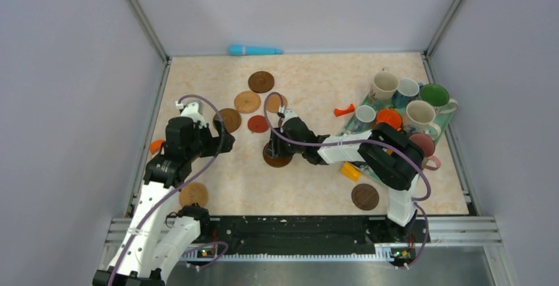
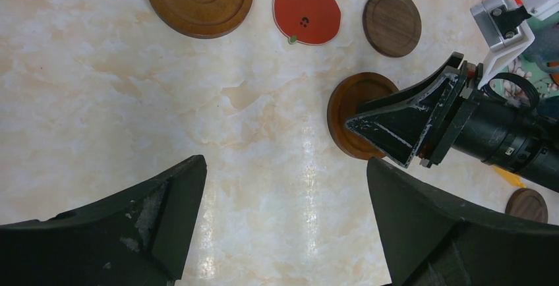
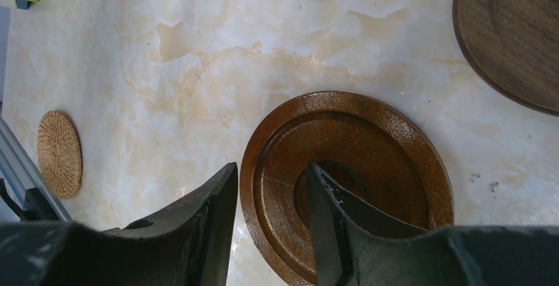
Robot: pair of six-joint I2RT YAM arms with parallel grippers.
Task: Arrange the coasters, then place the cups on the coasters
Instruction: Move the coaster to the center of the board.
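Observation:
A ridged dark brown coaster [image 1: 277, 159] [image 3: 389, 147] lies mid-table. My right gripper [image 1: 275, 146] [image 3: 270, 171] is shut on its near rim, one finger outside the edge and the other in the recess. My left gripper [image 1: 227, 142] [image 2: 287, 213] hangs open over bare tabletop to the left of it, holding nothing. Other coasters lie around: dark brown [image 1: 261, 82], tan [image 1: 247, 101], red [image 1: 258, 124] [image 2: 306, 10], brown [image 1: 229, 120], woven tan [image 1: 193, 194] and dark brown [image 1: 364, 196]. Several cups crowd the right side, among them cream [image 1: 384, 84], green [image 1: 434, 95] and orange [image 1: 389, 118].
The cups stand on a teal floral tray [image 1: 445, 121] at the right edge. A teal pen-like object [image 1: 254, 50] lies by the back wall. A small red piece [image 1: 343, 110] and a yellow block [image 1: 350, 171] sit near the tray. Walls enclose the table.

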